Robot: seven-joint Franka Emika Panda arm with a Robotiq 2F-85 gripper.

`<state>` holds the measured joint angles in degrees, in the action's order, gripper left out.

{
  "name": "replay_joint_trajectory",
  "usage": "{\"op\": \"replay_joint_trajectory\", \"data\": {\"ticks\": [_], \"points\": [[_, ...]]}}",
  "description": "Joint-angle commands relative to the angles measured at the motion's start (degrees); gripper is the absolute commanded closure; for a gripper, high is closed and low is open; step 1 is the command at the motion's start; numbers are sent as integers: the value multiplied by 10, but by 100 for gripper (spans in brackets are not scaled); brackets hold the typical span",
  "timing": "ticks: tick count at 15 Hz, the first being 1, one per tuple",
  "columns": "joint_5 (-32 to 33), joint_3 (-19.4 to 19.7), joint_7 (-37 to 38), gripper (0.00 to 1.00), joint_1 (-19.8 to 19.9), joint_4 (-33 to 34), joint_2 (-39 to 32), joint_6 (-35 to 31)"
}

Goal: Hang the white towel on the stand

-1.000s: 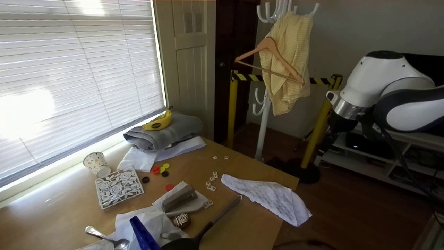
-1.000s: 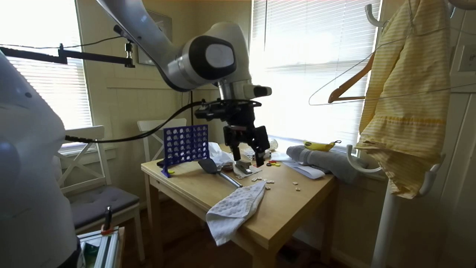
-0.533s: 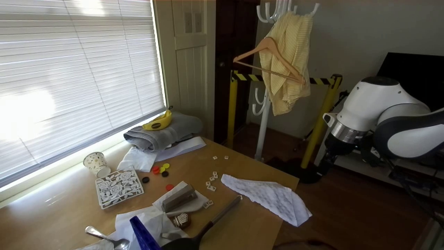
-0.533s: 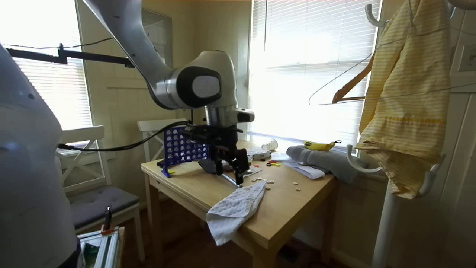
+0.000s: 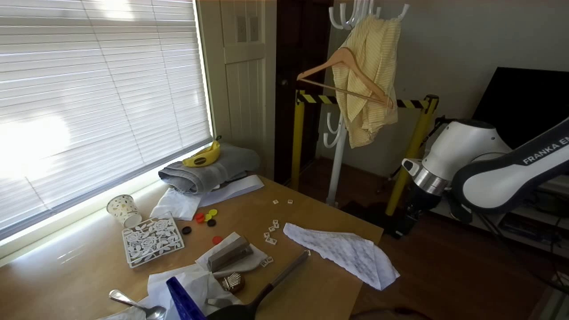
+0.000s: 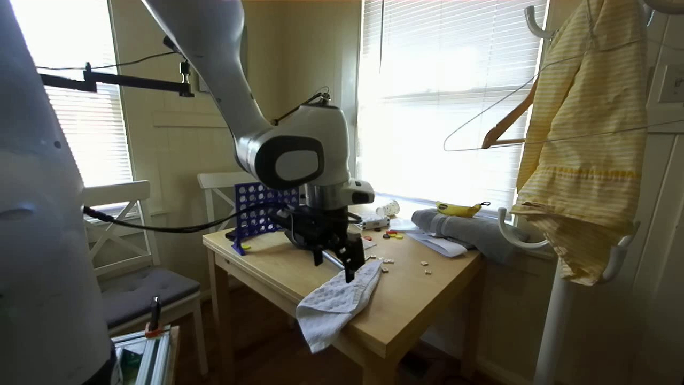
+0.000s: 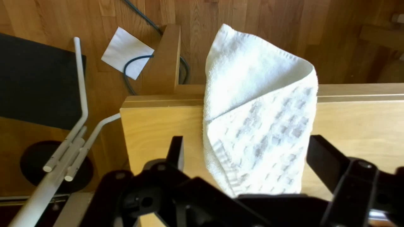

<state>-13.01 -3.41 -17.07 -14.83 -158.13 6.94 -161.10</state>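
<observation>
The white towel (image 5: 346, 251) lies on the wooden table with one end hanging over the edge; it also shows in an exterior view (image 6: 342, 305) and in the wrist view (image 7: 265, 132). My gripper (image 6: 334, 271) is above the towel, pointing down. In the wrist view the gripper (image 7: 247, 145) is open and empty, its fingers wide apart on either side of the towel's width. The white stand (image 5: 337, 171) stands beyond the table corner; its hooks and pole (image 7: 47, 189) show at the left of the wrist view.
A yellow striped cloth (image 5: 371, 84) and a wooden hanger (image 6: 502, 128) hang on the stand. On the table (image 6: 417, 299) are a spatula (image 5: 284, 271), several small tiles (image 5: 271, 240), a blue game grid (image 6: 256, 214) and a grey towel (image 6: 443, 224). Yellow barrier posts (image 5: 406, 164) stand behind.
The arm has come down, bringing the open gripper lower, over the towel. The wooden hanger has swung slightly. The white towel has not moved.
</observation>
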Motion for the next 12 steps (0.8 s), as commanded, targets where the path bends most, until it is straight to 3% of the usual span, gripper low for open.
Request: {"op": "replay_joint_trajectory", "data": {"ticks": [1, 8, 12], "points": [[-96, 4, -110, 0, -22, 16, -58, -14], [-76, -25, -97, 0, 25, 19, -78, -3], [-145, -44, -188, 0, 38, 37, -90, -14]]}}
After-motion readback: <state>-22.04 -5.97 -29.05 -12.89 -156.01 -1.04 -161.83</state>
